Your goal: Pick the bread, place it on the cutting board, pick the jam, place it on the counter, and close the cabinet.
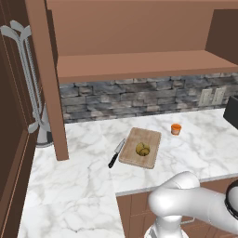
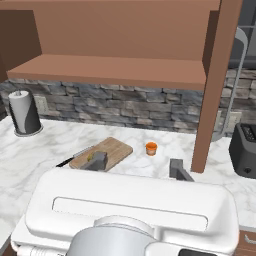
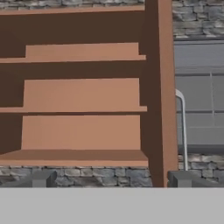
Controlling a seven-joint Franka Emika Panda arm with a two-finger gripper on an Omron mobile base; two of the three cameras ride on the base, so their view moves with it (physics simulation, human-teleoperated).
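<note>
The bread lies on the cutting board, a light wooden board on the white marble counter. The orange jam stands on the counter just right of the board. In the right base view my gripper hovers open over the counter's front, with nothing between its fingers. The left finger partly hides the bread on the cutting board; the jam stands beyond the gap. The cabinet is open, its door swung out edge-on. The hand view faces the cabinet's bare shelves and door edge.
A black-handled knife lies left of the board. A paper towel roll stands at the back left, a dark toaster at the right. The open door reaches down close to the counter. A tall dark cupboard borders the left side.
</note>
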